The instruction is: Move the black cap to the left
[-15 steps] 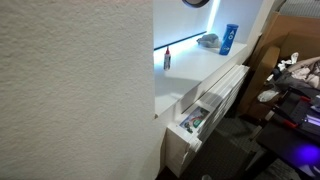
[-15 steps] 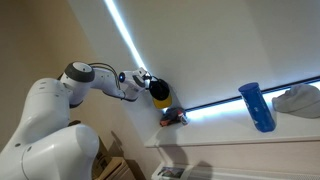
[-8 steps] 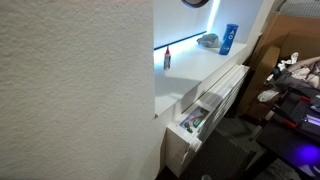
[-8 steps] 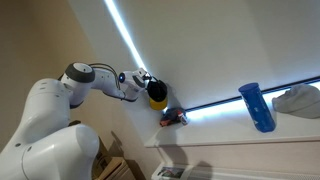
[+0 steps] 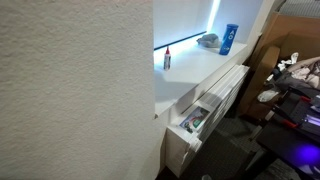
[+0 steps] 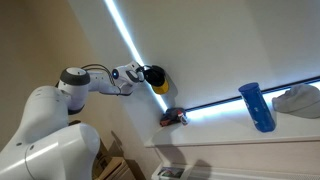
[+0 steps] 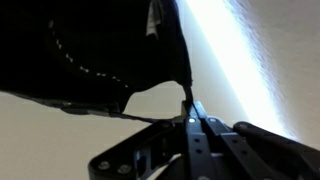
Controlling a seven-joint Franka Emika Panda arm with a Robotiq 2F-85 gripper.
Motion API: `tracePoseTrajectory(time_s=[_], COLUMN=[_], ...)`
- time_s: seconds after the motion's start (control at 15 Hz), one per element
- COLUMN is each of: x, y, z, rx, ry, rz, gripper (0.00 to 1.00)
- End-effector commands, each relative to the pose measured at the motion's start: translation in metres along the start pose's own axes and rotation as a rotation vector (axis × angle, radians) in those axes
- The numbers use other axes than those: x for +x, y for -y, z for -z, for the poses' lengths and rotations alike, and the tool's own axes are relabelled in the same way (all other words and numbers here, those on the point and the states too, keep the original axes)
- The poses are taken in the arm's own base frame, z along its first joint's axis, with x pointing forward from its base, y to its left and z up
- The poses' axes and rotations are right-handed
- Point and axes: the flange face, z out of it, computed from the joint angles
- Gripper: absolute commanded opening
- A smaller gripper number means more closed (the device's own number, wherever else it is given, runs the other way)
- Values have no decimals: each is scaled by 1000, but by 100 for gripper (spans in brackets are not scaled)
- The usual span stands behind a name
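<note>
In an exterior view my gripper [image 6: 146, 73] is shut on the black cap [image 6: 156, 79], which has a bright yellow part on its lower side, and holds it in the air against the wall, above and left of the shelf [image 6: 230, 135]. In the wrist view the black cap [image 7: 100, 45] fills the upper left, and the shut fingers [image 7: 189, 106] pinch its thin edge. The upright blue tube [image 6: 256, 106] stands on the shelf to the right; it also shows in an exterior view [image 5: 228, 38]. Cap and gripper are out of that view.
A grey-blue lump [image 6: 298, 100] lies right of the blue tube, also in an exterior view [image 5: 208, 41]. A small dark and red object [image 6: 172, 118] sits on the shelf's left end below the cap. A bright light strip [image 6: 125, 35] runs up the wall. A white radiator [image 5: 195, 118] juts below the shelf.
My gripper has lifted the cap upward, farther above the small object on the shelf. The dark shape at the top edge of an exterior view is gone.
</note>
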Motion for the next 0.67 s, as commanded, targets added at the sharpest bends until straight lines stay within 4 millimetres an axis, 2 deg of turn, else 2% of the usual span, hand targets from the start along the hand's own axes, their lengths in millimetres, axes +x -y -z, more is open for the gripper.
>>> tracePoseTrajectory(time_s=[0.0, 0.07, 0.2, 0.33, 0.6], x=[10, 16, 15, 6, 6], y=[54, 32, 55, 55, 52], z=[8, 9, 14, 12, 10], rx=[91, 40, 75, 79, 76], ry=[-157, -90, -134, -135, -137], rz=[0, -15, -7, 1, 5], gripper=[0, 2, 2, 2, 2])
